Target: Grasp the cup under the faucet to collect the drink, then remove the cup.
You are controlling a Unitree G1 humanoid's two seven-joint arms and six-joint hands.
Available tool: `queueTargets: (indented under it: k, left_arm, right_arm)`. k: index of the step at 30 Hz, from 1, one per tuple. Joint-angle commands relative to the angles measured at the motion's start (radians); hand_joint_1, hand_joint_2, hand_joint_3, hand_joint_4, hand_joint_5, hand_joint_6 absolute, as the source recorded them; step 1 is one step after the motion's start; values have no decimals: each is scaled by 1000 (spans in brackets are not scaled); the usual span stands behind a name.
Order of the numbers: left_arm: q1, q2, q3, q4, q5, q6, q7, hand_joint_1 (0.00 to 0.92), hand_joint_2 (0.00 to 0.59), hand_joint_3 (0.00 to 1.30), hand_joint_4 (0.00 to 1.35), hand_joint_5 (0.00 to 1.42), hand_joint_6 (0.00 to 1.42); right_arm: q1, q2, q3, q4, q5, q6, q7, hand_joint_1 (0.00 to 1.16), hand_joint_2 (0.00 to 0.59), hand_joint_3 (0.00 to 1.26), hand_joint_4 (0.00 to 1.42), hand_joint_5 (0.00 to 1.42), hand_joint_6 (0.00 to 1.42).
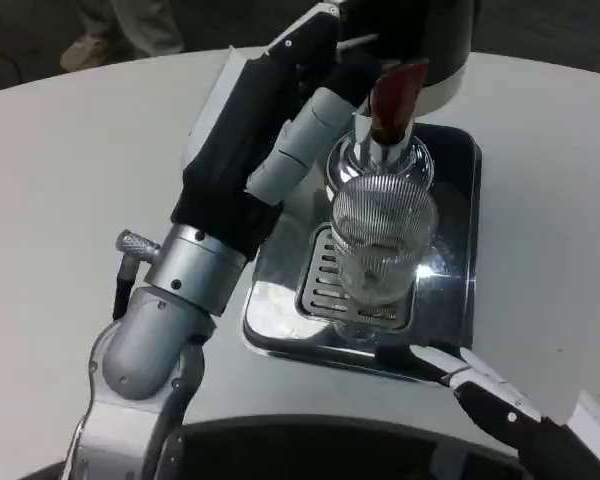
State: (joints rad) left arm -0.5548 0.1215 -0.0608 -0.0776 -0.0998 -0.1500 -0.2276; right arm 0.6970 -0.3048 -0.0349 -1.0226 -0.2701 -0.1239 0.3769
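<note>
The robot's left arm reaches up across the white table [70,170], and its left hand [280,120] is raised at the dispenser, fingers stretched toward the dark red tap handle [395,100] at the top of the chrome faucet [375,160]. One pale finger lies right against the faucet's side, but from where I stand I cannot tell whether the hand actually grips the handle or only touches it, since the fingertips are lost against the dark body of the machine. The cup [383,235], a clear ribbed glass, sits directly beneath the faucet, over the slotted grate [330,285] of the shiny metal drip tray [460,240]; it looks tilted slightly toward me, and nothing holds it. I can't make out whether there is liquid in it. The right hand [490,395] lies low at the near right, just in front of the tray's front edge, its white and black fingers stretched out and pointing left, holding nothing and not touching the cup. A person's legs and shoes [85,50] show beyond the far edge of the table.
</note>
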Motion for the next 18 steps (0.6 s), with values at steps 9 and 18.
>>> queueTargets:
  k: [9,18]
  left_arm:
    - [-57,-24,-17,71,-20,34,-74,147,78,305,165,285,242]
    - [-82,25,-31,94,38,-14,-117,115,87,351,296,374,267]
  right_arm:
    - [22,3,-6,0,17,-17,-12,600,485,165,106,33,32]
    - [13,6,-4,0,17,-10,-14,605,480,165,106,37,32]
